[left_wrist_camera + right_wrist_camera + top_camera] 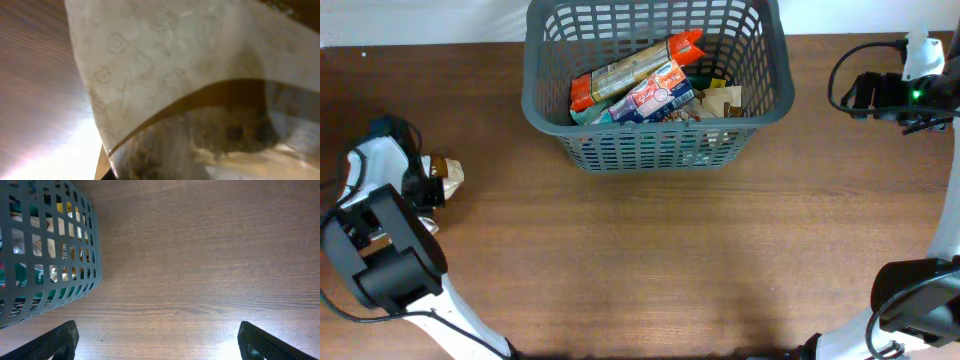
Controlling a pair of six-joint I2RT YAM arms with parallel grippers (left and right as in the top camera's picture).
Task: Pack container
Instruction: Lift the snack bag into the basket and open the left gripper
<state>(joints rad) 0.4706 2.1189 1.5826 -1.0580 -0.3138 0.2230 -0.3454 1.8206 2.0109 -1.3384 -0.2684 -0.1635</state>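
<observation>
Where glare falls, woodgrain table (650, 260), grey container (650, 150)

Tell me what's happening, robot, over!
Left end effector at beige packet, grip unclear. Right end effector open, empty, beside container. Container holds several packets. Nothing between beige packet and container.

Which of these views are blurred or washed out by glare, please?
Left wrist: the packet fills the frame out of focus, white glare lower left. Right wrist: sharp, glare on the table lower right. Overhead: sharp, evenly lit container.
</observation>
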